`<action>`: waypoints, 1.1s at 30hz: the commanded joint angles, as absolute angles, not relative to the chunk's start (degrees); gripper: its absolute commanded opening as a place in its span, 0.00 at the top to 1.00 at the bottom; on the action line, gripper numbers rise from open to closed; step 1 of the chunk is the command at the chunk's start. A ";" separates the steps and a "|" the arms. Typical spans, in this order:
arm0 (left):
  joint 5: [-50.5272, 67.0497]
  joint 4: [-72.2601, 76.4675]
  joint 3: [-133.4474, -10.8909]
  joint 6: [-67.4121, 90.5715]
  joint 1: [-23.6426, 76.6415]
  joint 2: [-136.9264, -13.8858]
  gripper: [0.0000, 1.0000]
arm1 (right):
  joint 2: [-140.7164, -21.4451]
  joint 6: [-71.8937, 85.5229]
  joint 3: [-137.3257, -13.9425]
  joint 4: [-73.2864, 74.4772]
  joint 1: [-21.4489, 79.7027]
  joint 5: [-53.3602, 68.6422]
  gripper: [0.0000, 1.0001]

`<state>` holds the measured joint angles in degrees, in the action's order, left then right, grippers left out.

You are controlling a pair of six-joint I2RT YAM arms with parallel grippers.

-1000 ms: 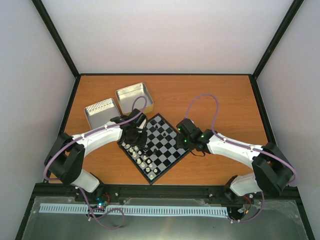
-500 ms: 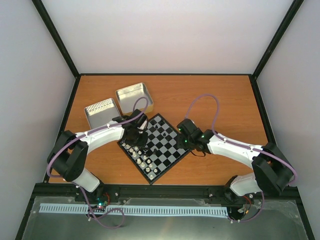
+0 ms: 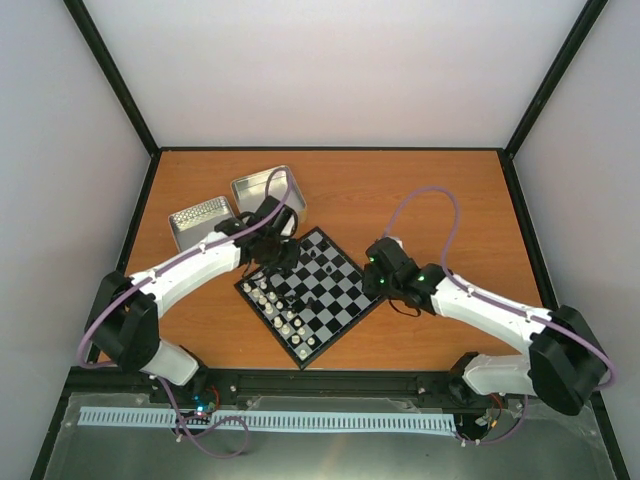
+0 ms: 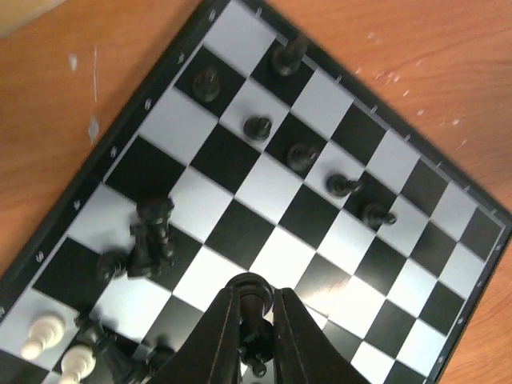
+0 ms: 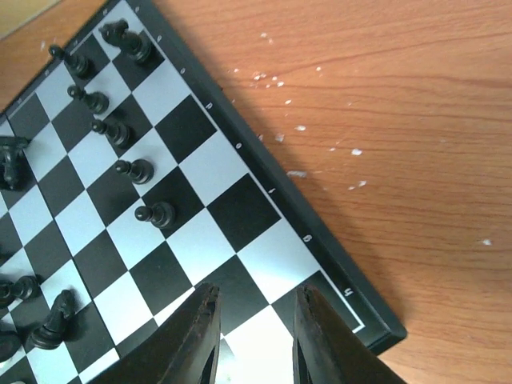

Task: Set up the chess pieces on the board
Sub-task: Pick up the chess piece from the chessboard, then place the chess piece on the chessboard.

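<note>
The board (image 3: pixel 330 300) lies turned like a diamond in front of both arms. White pieces (image 3: pixel 278 312) stand in rows along its near-left side, and black pieces (image 3: pixel 318 262) stand toward its far side. My left gripper (image 3: pixel 274 250) hovers over the middle of the board's far-left side. In the left wrist view it (image 4: pixel 254 308) is shut on a black piece (image 4: pixel 254 298) held above the squares. A row of black pawns (image 4: pixel 302 155) runs diagonally ahead, and a black cluster (image 4: pixel 152 238) stands at the left. My right gripper (image 5: pixel 256 302) is open and empty over the board's right corner (image 5: pixel 364 316).
Two silver tins (image 3: pixel 201 222) (image 3: pixel 262 188) sit on the wooden table behind the board's left side, close to the left arm. White crumbs (image 5: pixel 300 128) speckle the wood beside the board. Black frame rails border the table.
My left gripper has moved a little toward the far-left side of the board with the black piece. My right gripper has barely moved.
</note>
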<state>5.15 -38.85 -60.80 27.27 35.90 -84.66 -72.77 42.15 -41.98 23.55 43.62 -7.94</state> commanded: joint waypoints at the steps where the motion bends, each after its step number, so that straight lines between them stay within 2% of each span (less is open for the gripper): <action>1: 4.03 -38.34 -66.84 24.32 36.47 -86.43 0.94 | -68.40 44.75 -40.35 24.55 42.73 -12.63 0.73; 9: -1.41 -39.39 -79.16 22.14 36.45 -97.57 0.93 | -61.96 46.13 -38.20 27.54 42.03 -15.22 0.73; 22: -2.79 -45.19 -96.77 17.12 36.04 -115.19 0.91 | -56.97 47.21 -36.49 30.70 41.75 -16.36 0.72; 33: 0.04 -43.91 -95.08 15.85 34.68 -118.84 0.90 | -58.21 46.80 -36.65 30.04 41.66 -15.29 0.72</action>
